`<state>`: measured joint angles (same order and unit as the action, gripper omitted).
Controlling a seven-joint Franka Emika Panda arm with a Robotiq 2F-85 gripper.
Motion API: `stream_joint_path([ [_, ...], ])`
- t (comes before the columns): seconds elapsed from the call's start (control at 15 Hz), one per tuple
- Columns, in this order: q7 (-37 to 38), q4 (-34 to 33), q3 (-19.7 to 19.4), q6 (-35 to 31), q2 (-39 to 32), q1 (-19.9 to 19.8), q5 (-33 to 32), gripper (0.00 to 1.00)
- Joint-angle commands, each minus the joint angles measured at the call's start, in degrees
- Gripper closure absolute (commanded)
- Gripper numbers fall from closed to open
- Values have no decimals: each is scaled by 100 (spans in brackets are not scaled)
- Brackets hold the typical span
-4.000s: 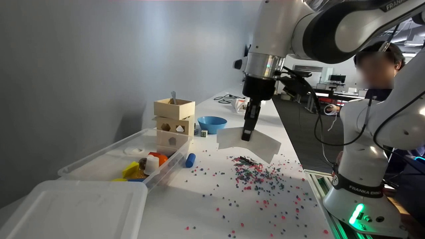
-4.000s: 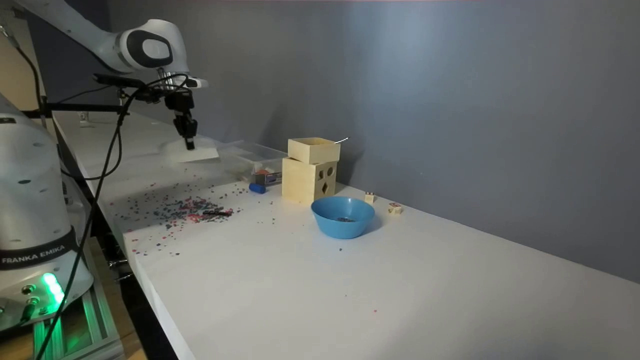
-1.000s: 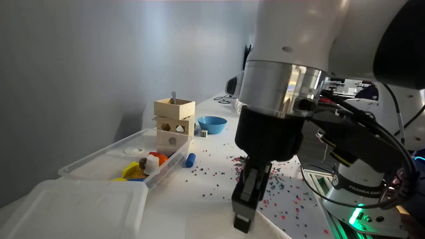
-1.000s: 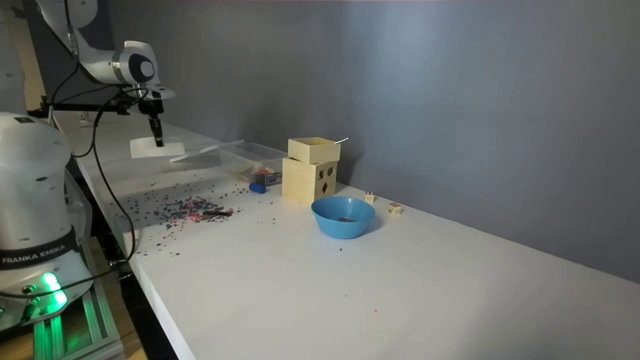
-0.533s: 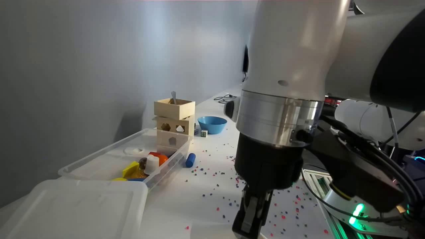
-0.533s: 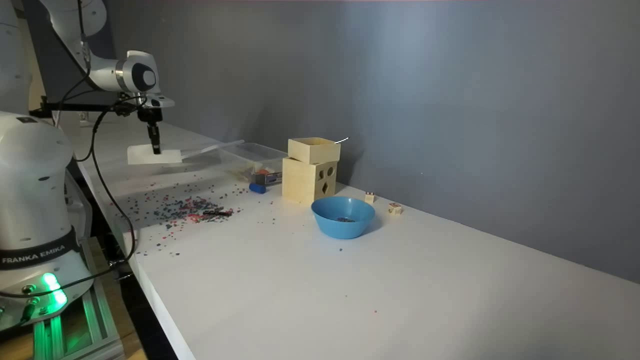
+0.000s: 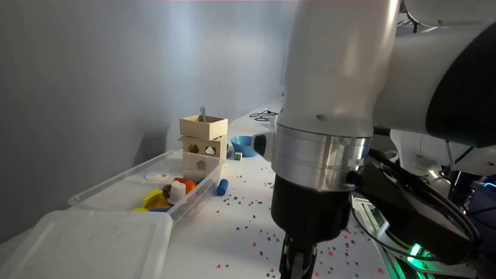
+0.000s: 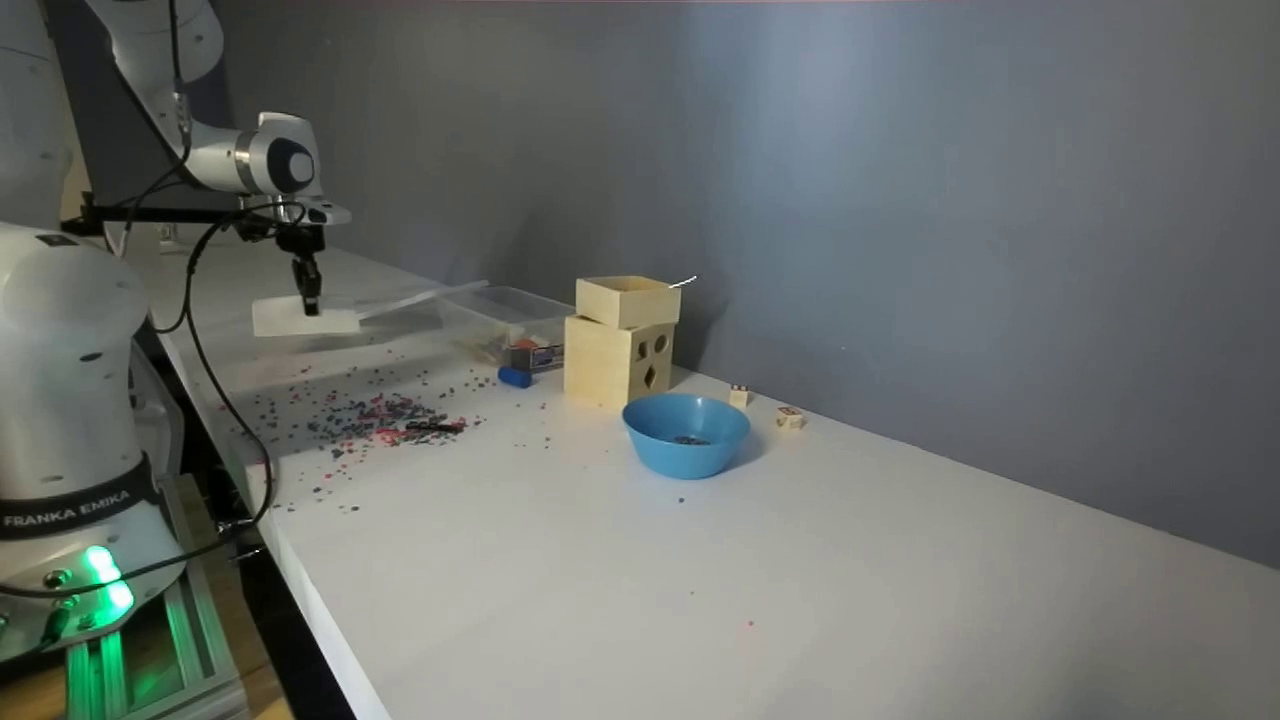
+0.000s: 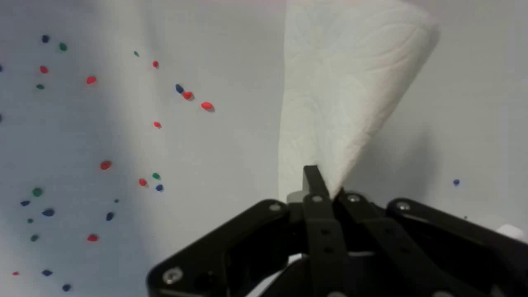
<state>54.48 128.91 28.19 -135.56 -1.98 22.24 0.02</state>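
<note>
Cannot see the white paper towel (image 9: 338, 82) past the wrist view's upper edge or inside the gripper (image 9: 330, 196). In an exterior view, miss part of the fingers (image 7: 296, 267) off bottom center and of the blue bowl (image 7: 242, 146) behind the arm (image 7: 329, 77). In an exterior view, cannot identify the black object (image 8: 433, 426) left of center or the bowl's dark contents (image 8: 690, 440): too small.

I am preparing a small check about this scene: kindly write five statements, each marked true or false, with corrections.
1. The gripper holds a white sheet. True.
2. The blue bowl is upside down. False: the blue bowl stands upright.
3. A handle sticks out of the upper wooden box. True.
4. The clear bin is empty. False: the clear bin holds coloured pieces.
5. The blue cylinder lies outside the clear bin. True.
</note>
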Motion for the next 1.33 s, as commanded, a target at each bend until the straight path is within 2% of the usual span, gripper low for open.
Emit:
stream_joint_path([
  [0.0, -1077, 168, -171, -600, -290, 60, 540, 100],
  [0.13, -1540, 379, -246, -823, -360, 29, 818, 100],
  [0.27, -1685, 637, -354, -971, -413, 36, 887, 100],
  [0.47, -1562, 984, -499, -1140, -414, 71, 774, 100],
  [0.8, -1407, 1722, -689, -1486, 45, -23, 663, 100],
  [1.0, -1251, 2098, -856, -1604, 332, -150, 422, 100],
  [1.27, -1041, 2442, -981, -1553, 582, -404, -344, 100],
])
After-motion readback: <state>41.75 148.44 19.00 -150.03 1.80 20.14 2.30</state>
